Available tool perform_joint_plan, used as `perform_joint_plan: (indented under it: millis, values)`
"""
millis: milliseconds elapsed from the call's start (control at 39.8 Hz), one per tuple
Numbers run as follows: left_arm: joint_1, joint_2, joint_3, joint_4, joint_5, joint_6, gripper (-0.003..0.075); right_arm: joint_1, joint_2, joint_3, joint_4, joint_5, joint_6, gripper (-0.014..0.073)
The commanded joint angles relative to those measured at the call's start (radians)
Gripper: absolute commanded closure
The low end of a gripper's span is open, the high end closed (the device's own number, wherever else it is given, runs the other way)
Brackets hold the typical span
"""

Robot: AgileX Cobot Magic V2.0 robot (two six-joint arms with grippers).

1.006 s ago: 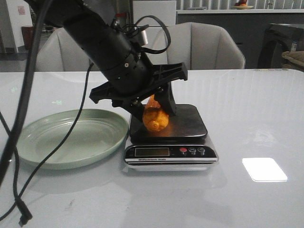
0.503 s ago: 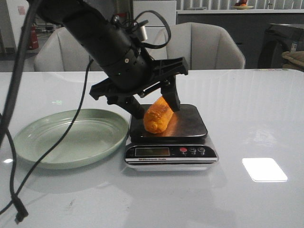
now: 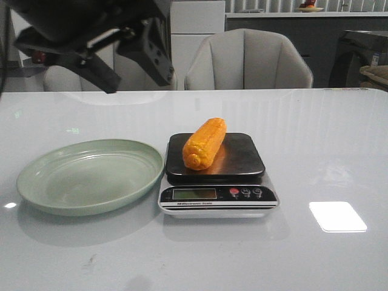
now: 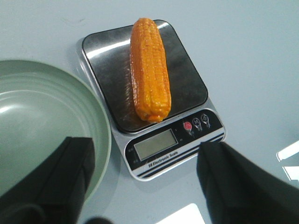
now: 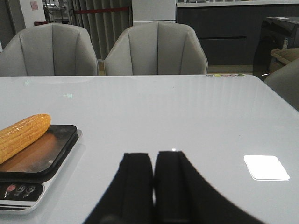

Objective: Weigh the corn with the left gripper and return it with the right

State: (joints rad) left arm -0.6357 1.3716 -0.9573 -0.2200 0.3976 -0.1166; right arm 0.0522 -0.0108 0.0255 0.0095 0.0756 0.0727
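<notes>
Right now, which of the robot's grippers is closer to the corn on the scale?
Probably the left. The left gripper hangs open above and left of the corn, which lies alone on the scale. The right gripper sits partly open, about as high, off to the corn's right.

We see a pale green plate [image 3: 90, 176] sitting empty just left of a black-topped kitchen scale [image 3: 242, 159] with a small display [image 3: 194, 194] and three buttons [image 3: 245, 192] on its front, both resting on a glossy white table [image 3: 327, 151] with grey armchairs [image 3: 248, 59] behind.

Orange-yellow corn [image 3: 204, 143] (rows of kernels), pale green plate [image 3: 36, 182], black-topped silver scale [image 3: 242, 159]
</notes>
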Motion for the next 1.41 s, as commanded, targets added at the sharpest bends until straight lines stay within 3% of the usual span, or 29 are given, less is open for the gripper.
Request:
perform_joint_plan:
  millis: [0,251,377,804,1106,1383]
  values:
    - [-0.003,-0.147,0.065,-0.001,-0.098,-0.002,0.0208,-0.002,-0.018,0.011,-0.010,-0.085,-0.007,0.0419]
    - [-0.003,-0.452,0.277,0.019,-0.093,0.000,0.0212,-0.002,-0.018,0.011,-0.010,-0.085,-0.007,0.0419]
    - [-0.003,-0.634,0.351,0.069,-0.065,0.000,0.0255,-0.002,-0.018,0.011,-0.010,-0.085,-0.007,0.0419]
    - [-0.003,-1.142,0.501,0.203,0.043,0.007,0.0609,-0.002,-0.018,0.011,-0.010,-0.093,-0.007,0.0419]
    - [-0.003,-1.307,0.568,0.213,0.056,0.043,0.0606,-0.002,-0.018,0.003,-0.010,-0.299,-0.007,0.0419]
    - [-0.003,-1.307,0.577,0.220,0.005,0.043,0.0606,-0.002,0.125,-0.216,-0.010,-0.052,-0.007,0.0419]
